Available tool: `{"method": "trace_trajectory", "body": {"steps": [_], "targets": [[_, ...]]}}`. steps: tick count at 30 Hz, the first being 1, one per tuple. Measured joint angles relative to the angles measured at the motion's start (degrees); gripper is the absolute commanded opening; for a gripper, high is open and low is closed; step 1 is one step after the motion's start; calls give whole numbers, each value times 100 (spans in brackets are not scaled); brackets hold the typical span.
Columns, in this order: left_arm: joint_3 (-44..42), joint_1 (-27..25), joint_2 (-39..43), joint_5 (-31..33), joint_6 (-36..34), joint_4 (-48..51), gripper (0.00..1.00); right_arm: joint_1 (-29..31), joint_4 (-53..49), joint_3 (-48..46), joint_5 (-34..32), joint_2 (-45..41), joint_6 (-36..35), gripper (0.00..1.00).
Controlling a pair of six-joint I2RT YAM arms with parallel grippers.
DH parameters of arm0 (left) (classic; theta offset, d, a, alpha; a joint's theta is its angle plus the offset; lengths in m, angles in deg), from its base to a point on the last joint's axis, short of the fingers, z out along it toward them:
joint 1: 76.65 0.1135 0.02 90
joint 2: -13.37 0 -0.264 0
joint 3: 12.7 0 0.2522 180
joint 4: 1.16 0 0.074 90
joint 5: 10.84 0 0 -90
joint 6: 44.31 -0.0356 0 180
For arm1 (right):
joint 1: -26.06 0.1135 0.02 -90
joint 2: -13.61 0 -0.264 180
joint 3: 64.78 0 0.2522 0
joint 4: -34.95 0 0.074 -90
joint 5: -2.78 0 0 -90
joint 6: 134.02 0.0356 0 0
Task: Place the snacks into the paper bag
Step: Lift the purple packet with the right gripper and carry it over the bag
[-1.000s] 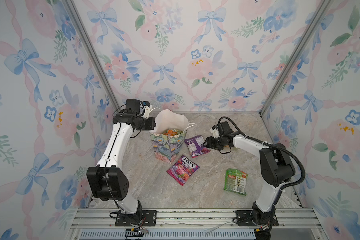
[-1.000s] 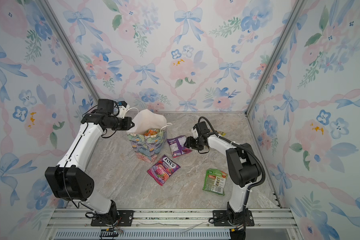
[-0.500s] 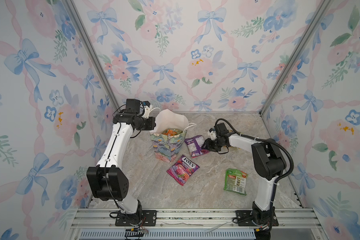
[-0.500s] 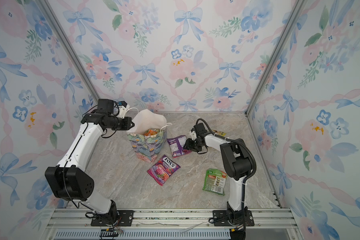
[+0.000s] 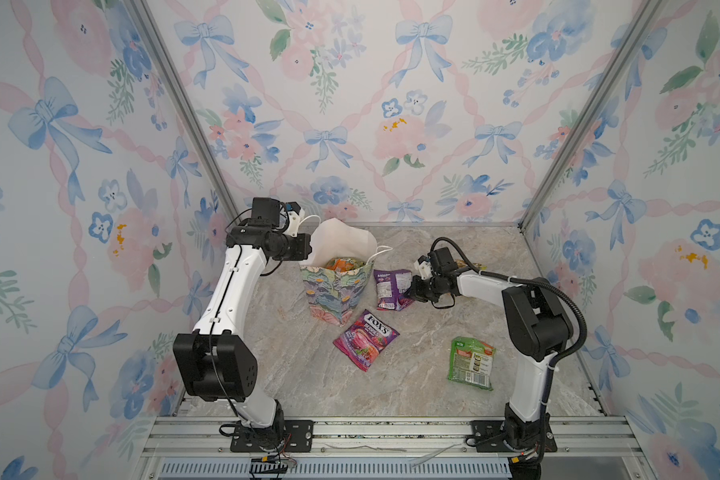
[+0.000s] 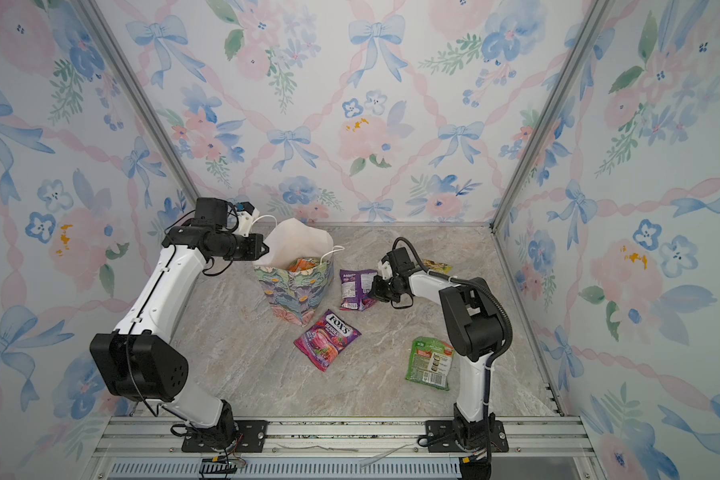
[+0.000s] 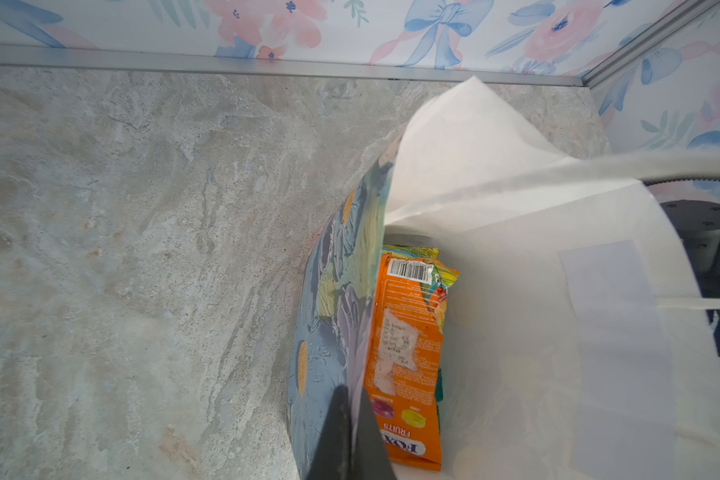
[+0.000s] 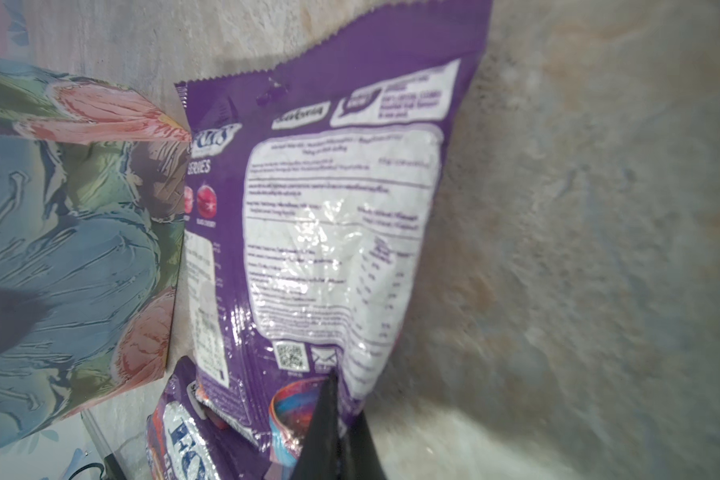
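The flowered paper bag (image 5: 332,291) (image 6: 294,293) stands open at the middle back, with an orange FOX'S packet (image 7: 408,353) and other snacks inside. My left gripper (image 7: 352,432) (image 5: 307,252) is shut on the bag's left wall at the rim. A purple packet (image 5: 391,286) (image 8: 329,208) lies back side up right of the bag. My right gripper (image 8: 337,415) (image 5: 411,287) (image 6: 373,287) is shut on its near edge. A purple FOX'S berries packet (image 5: 364,338) (image 6: 327,338) lies in front of the bag. A green packet (image 5: 472,363) (image 6: 430,363) lies at the front right.
A yellowish packet (image 5: 468,264) (image 6: 435,264) peeks out behind my right forearm near the back right. Floral walls with metal corner posts close in the marble floor (image 5: 292,374) on three sides. The arms' base rail runs along the front edge.
My right gripper has closed from open onto the purple packet's edge after edging left toward it. The left arm and the bag have not moved.
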Motion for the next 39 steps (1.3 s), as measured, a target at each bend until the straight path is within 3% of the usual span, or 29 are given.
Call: {"method": "trace_trajectory", "body": {"steps": [9,20,39], "targets": [[0,0,0,0,0,0,0,48,61,-435,-164,-1073,520,0],[-4,0,0,0,0,-2,0,199,-151,-223,-787,-2527,894,0],[-4,0,2,0,0,-2,0,769,-1261,2894,-1679,-2782,44,0]]}}
